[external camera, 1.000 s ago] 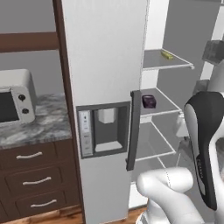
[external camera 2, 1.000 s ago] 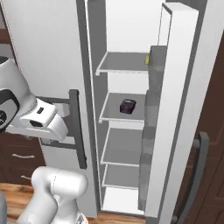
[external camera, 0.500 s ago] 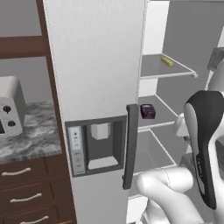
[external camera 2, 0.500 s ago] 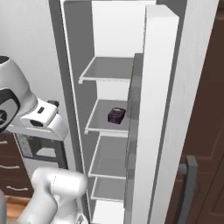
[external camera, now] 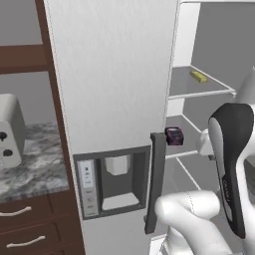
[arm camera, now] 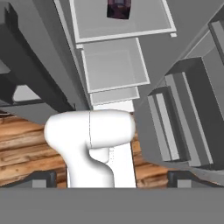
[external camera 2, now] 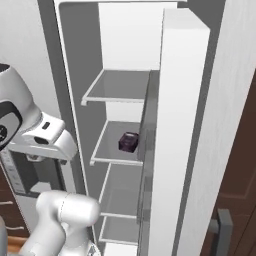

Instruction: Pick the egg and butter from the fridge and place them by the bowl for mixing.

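The light-grey fridge (external camera: 114, 89) stands close ahead, its left door shut, with a dark handle (external camera: 156, 184) and a dispenser panel. Its right door (external camera 2: 182, 125) is swung open, baring pale shelves. The butter (external camera: 198, 76), a small yellow stick, lies on the upper shelf. The egg and the bowl are out of view. My gripper (arm camera: 111, 179) is open, its dark fingertips (arm camera: 40, 177) wide apart with nothing between them. It points down along the shelf fronts, well short of the butter.
A dark purple cube (external camera 2: 128, 141) sits on the middle shelf (external camera 2: 112, 150), also seen as the purple cube (external camera: 174, 135) from the left. A white appliance (external camera: 7, 132) stands on the marble counter (external camera: 42, 167) above brown drawers. Wooden floor (arm camera: 26, 148) lies below.
The whole picture has shifted: the base has driven toward the open fridge side, so counter and appliance slid left and the shelves grew larger. The gripper stayed open.
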